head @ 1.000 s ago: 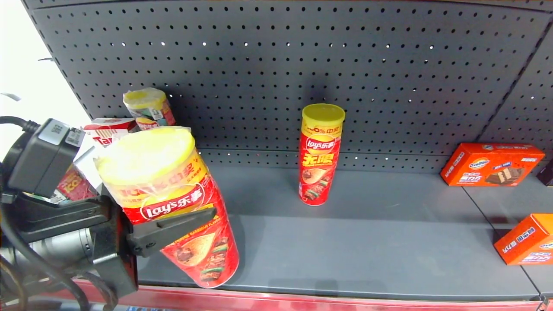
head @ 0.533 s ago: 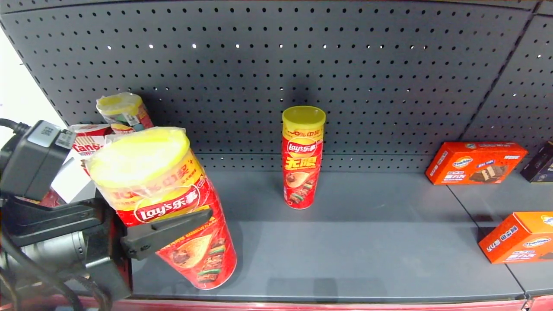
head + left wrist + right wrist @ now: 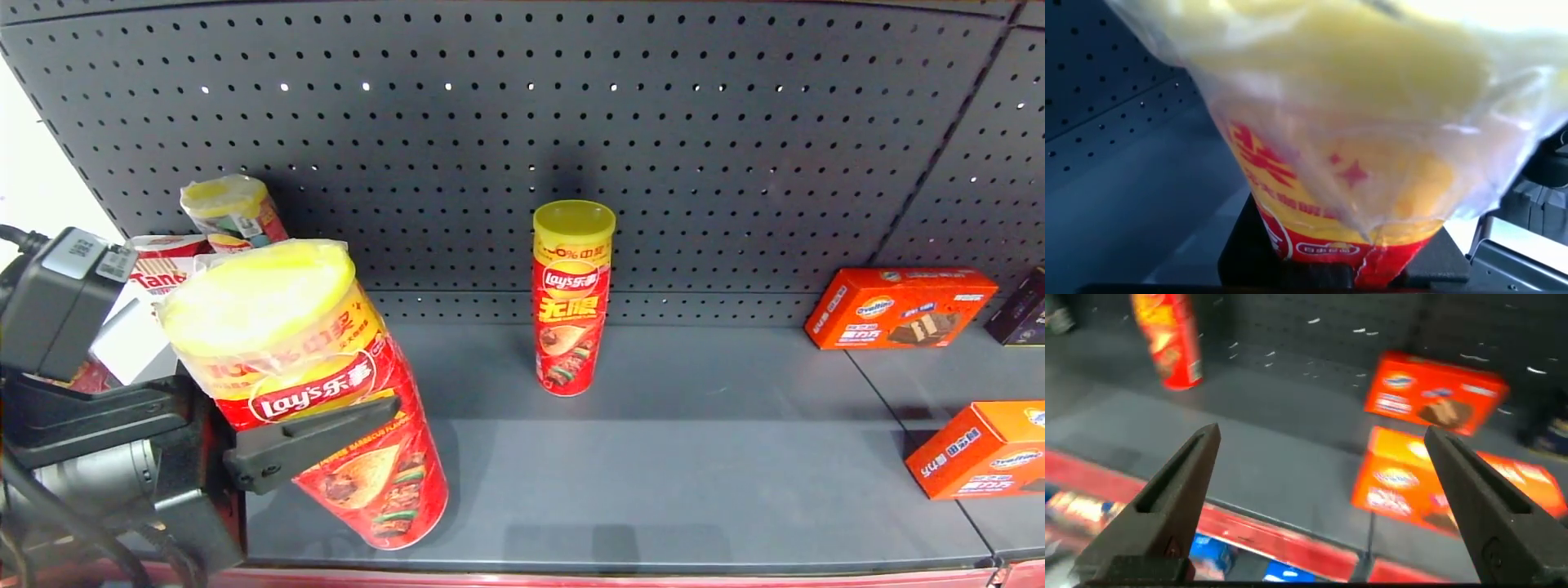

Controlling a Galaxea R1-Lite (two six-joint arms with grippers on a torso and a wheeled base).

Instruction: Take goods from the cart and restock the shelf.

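Grey shelf point(image 3: 694, 474), dark pegboard point(image 3: 735, 122) behind, bears one upright chip can point(image 3: 571, 302).

**Dark grey shelf point(image 3: 694, 457), lightly stocked**

Running wide below a perforated back panel point(image 3: 490, 122) and ending in a red front strip point(image 3: 571, 578). Carrying 1 red chips can point(image 3: 571, 298) with a yellow lid, standing upright near the middle, toward the back, well apart from everything else. Bearing 2 orange boxes on the right: 1 lying flat by the back panel point(image 3: 898, 306), 1 nearer the front point(image 3: 976, 449), running out of view at the right edge. Also holding 1 dark box point(image 3: 1020, 314) just beside the rear orange one, mostly out of view.
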